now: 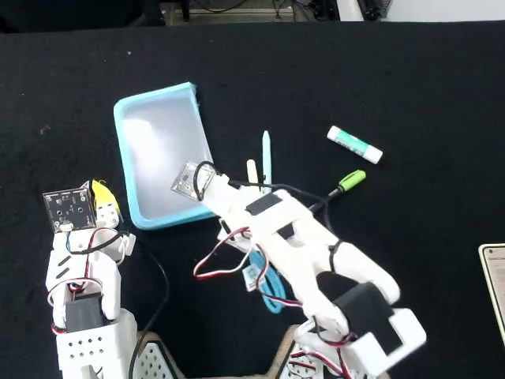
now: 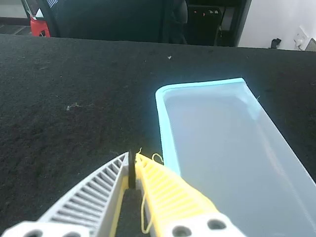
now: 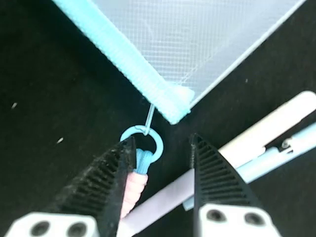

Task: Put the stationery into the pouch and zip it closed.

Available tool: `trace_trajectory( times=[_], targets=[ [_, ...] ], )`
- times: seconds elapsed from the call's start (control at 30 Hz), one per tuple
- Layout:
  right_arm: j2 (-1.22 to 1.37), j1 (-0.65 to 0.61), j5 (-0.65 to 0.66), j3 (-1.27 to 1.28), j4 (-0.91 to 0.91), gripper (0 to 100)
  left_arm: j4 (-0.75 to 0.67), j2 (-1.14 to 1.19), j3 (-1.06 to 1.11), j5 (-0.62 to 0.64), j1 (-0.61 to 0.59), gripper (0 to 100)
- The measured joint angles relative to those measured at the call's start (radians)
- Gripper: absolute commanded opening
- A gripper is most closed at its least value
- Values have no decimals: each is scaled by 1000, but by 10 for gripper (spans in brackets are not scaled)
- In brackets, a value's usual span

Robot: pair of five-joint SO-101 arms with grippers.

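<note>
- The translucent pouch with light-blue edging (image 1: 158, 150) lies at ten o'clock on the black table (image 1: 426, 87). The light-blue pen (image 1: 267, 154), green marker (image 1: 348, 182) and white glue stick (image 1: 354, 144) lie outside, at its three o'clock.
- The right gripper (image 3: 162, 140), jaws spread, straddles the small blue zip ring (image 3: 138, 130), which could slip free.
- The left gripper (image 2: 131, 159) is pressed together on nothing, so a tug could drag the unpinned pouch.

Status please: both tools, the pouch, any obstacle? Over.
Left tool shut, near pouch. Right tool open at zip ring. Pens, marker, glue stick lie outside pouch. Pens close beside right tool.
</note>
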Motion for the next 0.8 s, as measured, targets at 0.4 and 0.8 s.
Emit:
trace_trajectory(
  times=[0.4, 0.8],
  targets=[
    [-52, -71, -89, 29, 12, 180, 0, 0, 0, 0, 2, 30],
    [84, -52, -87, -46, 46, 155, 0, 0, 0, 0, 17, 30]
  ],
)
